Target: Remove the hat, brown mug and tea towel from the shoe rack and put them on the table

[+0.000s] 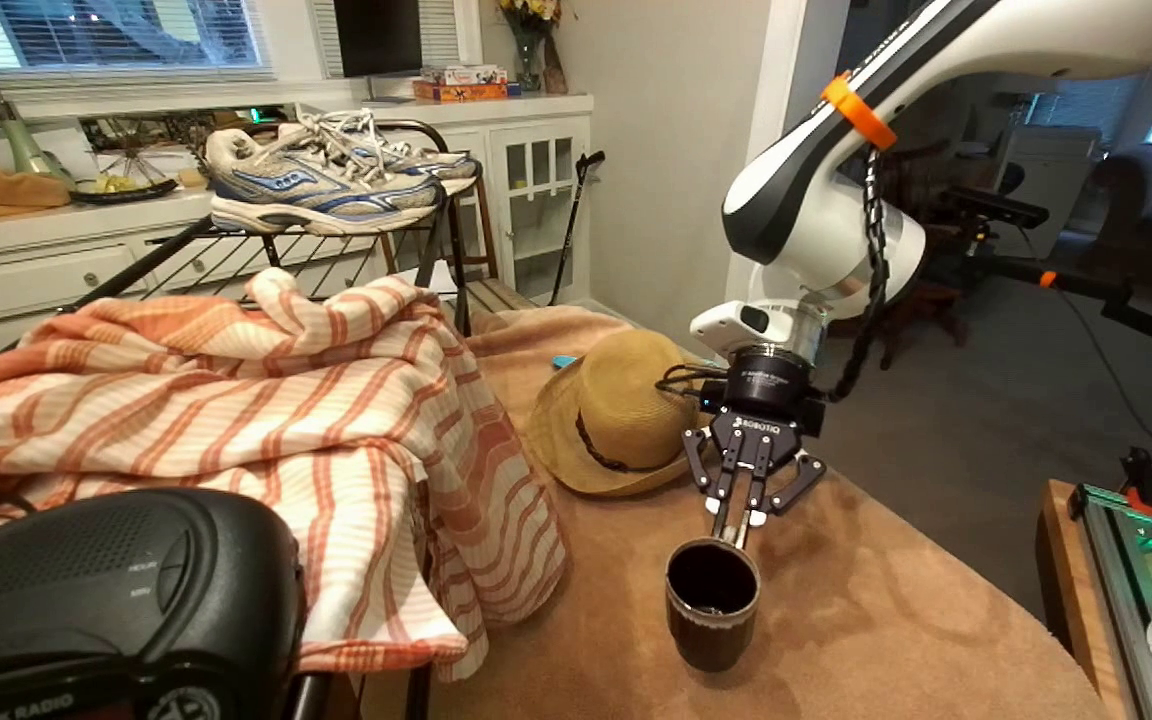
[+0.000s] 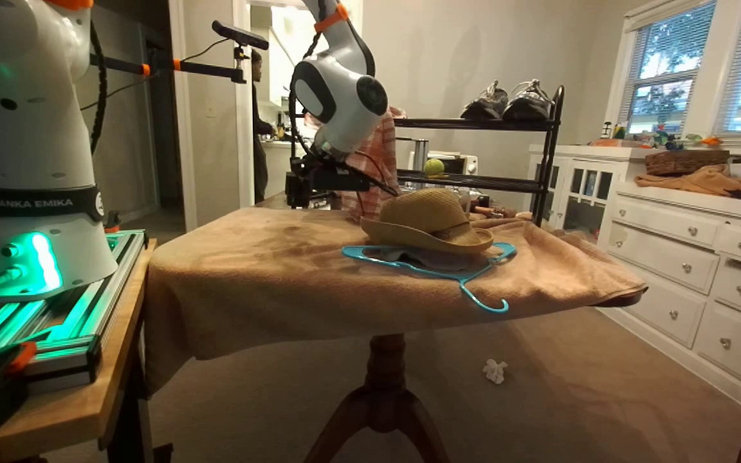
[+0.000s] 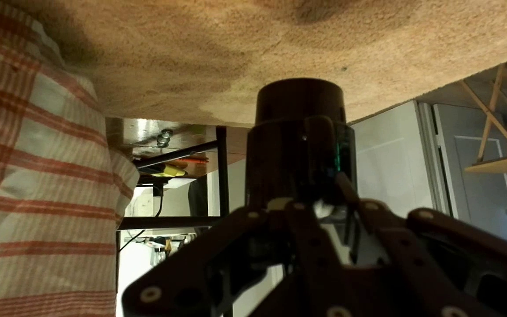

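Gripper [image 1: 736, 515] pinching the brown mug [image 1: 711, 625], fingers close together – a grip on the rim wall. Mug roughly upright over the table [image 1: 866, 580]; can't tell if the base is touching. Hat [image 1: 636, 420] is on the table, tea towel [image 1: 266, 400] draped over the shoe rack [image 2: 505, 185]. My read: mug set-down, 2 of 3 done once it lands

Risks:
1) Released too high – mug drops and tips. Cause: base contact unclear
2) Mug swings in the pinch. Cause: narrow hold on 1 side, weight hanging off it
3) Wobbles after release. Cause: rumpled table cloth [image 2: 267, 257], likely soft
4) Finger hooks the rim on retreat, drags mug. Cause: opening too little or backing out skewed
5) Towel pull later sweeps the mug. Cause: hem hangs low near it. Clock radio [image 1: 116, 590] is right by the towel; can't tell if it sits on it, could get tugged
6) Wrist cables [image 1: 686, 375] snag the hat if the arm heads that way; gap unclear. Brim overlaps the blue hanger [image 2: 462, 280], so both could shift
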